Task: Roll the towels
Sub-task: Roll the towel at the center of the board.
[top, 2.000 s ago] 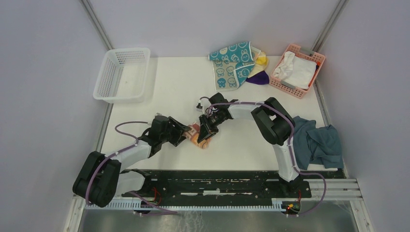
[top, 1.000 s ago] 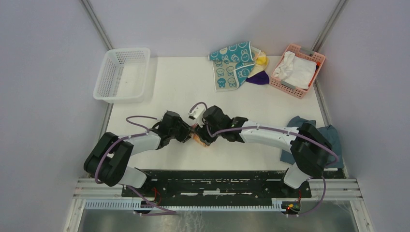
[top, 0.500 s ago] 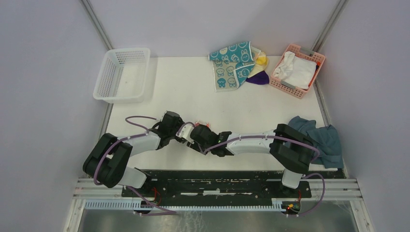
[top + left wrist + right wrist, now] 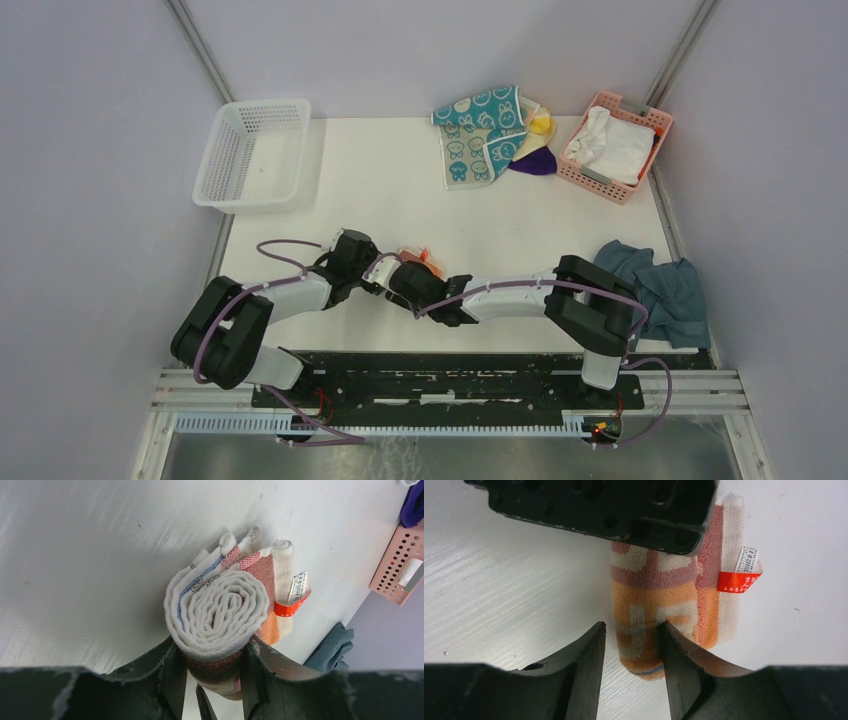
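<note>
Rolled peach-orange towel lies on the white table near its front edge, between the two arms, wound into a tight spiral with the white terry backing showing at the end. Loose tail of the towel lies flat on the table beside the roll, with a red tag and barcode label at its edge. Left gripper is part open across one end of the roll, both fingers against the pile. Right gripper straddles the other end with its fingers apart: one finger touches the roll, and a sliver of table shows between the other finger and the cloth, so no clamp there. At the far edge of the table lies a heap of unrolled towels: teal towel with white rabbit faces on top, pale yellow towel and deep purple towel poking out from under it. Pink basket at the far right corner holds a white cloth. White basket sits at the far left corner. Blue-grey cloth is bunched at the right edge, by the right arm
</note>
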